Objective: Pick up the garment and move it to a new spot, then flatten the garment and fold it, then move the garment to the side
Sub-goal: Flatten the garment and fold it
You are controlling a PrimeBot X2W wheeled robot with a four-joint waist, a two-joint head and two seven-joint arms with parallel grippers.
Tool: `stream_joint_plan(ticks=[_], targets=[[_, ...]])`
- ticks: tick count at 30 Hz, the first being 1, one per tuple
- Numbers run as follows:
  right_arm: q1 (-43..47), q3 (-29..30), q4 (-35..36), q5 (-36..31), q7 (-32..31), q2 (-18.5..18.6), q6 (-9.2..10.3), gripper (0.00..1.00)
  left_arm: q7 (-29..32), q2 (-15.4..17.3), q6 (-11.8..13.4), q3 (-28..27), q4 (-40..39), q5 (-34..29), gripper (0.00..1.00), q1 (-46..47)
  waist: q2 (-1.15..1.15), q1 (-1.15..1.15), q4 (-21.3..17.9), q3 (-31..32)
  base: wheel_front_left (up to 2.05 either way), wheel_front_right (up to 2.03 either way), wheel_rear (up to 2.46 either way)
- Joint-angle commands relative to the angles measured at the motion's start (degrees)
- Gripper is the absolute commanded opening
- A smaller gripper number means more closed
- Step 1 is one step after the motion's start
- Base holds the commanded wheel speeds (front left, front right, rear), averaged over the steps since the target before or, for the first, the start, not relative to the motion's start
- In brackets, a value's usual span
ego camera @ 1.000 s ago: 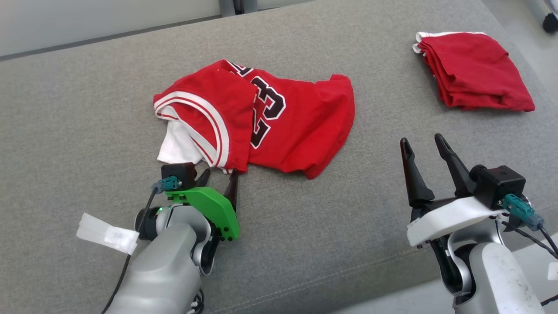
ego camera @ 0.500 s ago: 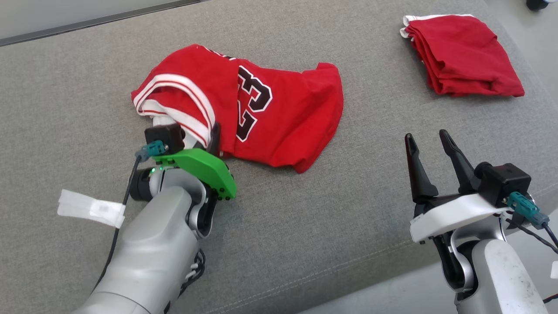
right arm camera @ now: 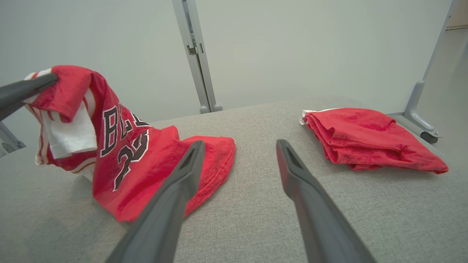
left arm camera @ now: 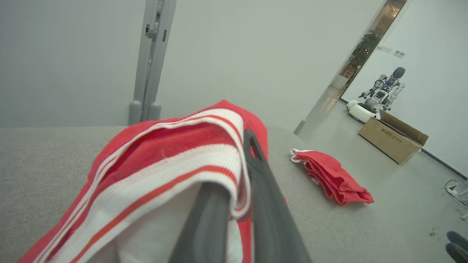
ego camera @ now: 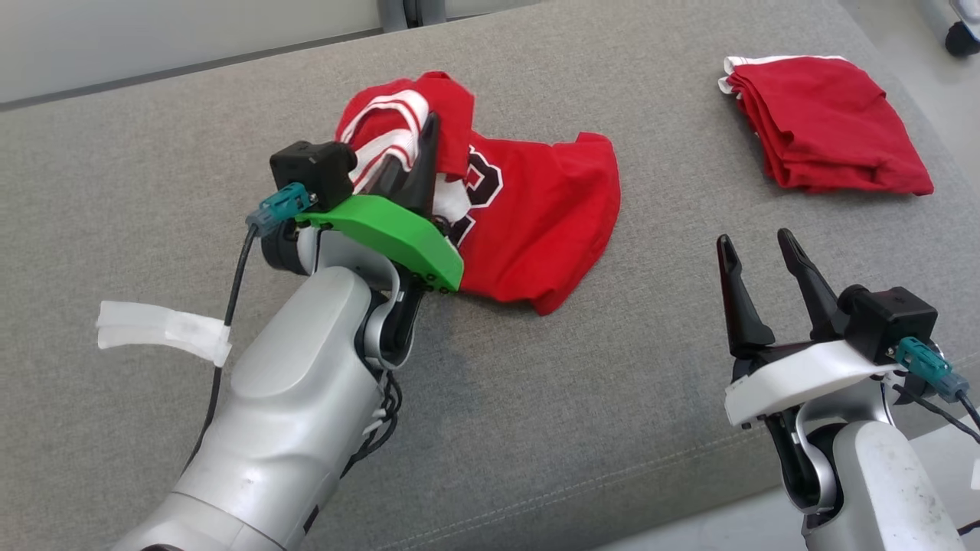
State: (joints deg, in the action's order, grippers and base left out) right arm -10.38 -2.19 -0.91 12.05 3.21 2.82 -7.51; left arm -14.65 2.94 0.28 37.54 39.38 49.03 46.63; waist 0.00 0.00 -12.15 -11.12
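**Item inspected:** red sleeveless jersey with white-and-red striped trim and black numerals [ego camera: 536, 222].

**Location:** it lies crumpled near the middle of the grey woven upholstered surface [ego camera: 153, 153]. Its hem and most of its body rest on the upholstery, and one trimmed edge is raised clear of it.

**Left gripper** [ego camera: 417, 153]: clamped on the striped ribbed trim [left arm camera: 175, 160]. The left wrist view shows the band draped over and pinched between the two dark fingers [left arm camera: 263, 190]. Whether this edge is an armhole or the neckline cannot be told.

**Right gripper** [ego camera: 753, 239]: jaws spread wide, nothing held. It hovers over the near part of the surface, well apart from the jersey and from the folded red garment [ego camera: 827, 130] lying at the far right.

**Handling assessment:**
- The jersey is judged light, thin and wholly limp.
- From a single pinch it should hang and trail rather than lift as a sheet.
- The knit does not look slippery.
- The ribbed trim is thicker than the body cloth and should give the firmer purchase.
- It is not fragile.

**Risks:**
- The trailing hem may drag and bunch on the coarse upholstery.
- Several layers may be caught in the one pinch.

**Recommended hold:** for flattening, the free gripper should take a second pinch on the matching trim or on the near hem corner, so the cloth stretches between two points.

**Stage:** pick-up in hand. Relocation, flattening and folding are outstanding.
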Motion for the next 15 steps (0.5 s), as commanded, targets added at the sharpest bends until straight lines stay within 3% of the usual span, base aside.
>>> stream_joint_plan(ticks=[1,9,12,15], targets=[[0.7,0.2,0.1,-0.3,-0.1,0.1,0.04,1.00,0.2,0.1,0.4,0.1,-1.1,0.6,0.00,0.2,0.00,0.00,0.4,0.6,0.00,0.00,0.00],[2.1,1.6,0.8,-0.6,-0.4,0.1,0.04,1.00,4.7,1.9,7.4,-2.2,-14.4,5.3,0.00,-7.4,0.00,0.00,2.0,1.9,0.00,0.00,0.00],[2.3,1.9,1.0,-0.3,-0.5,0.1,0.04,1.00,6.1,4.4,11.0,-3.9,-18.2,7.2,0.00,-12.6,0.00,0.00,2.9,1.9,0.00,0.00,0.00],[2.2,1.5,1.2,-0.1,-0.6,0.1,0.04,1.00,7.6,7.5,12.6,-5.4,-19.4,8.5,0.00,-16.7,0.00,0.00,3.6,1.4,0.00,0.00,0.00]])
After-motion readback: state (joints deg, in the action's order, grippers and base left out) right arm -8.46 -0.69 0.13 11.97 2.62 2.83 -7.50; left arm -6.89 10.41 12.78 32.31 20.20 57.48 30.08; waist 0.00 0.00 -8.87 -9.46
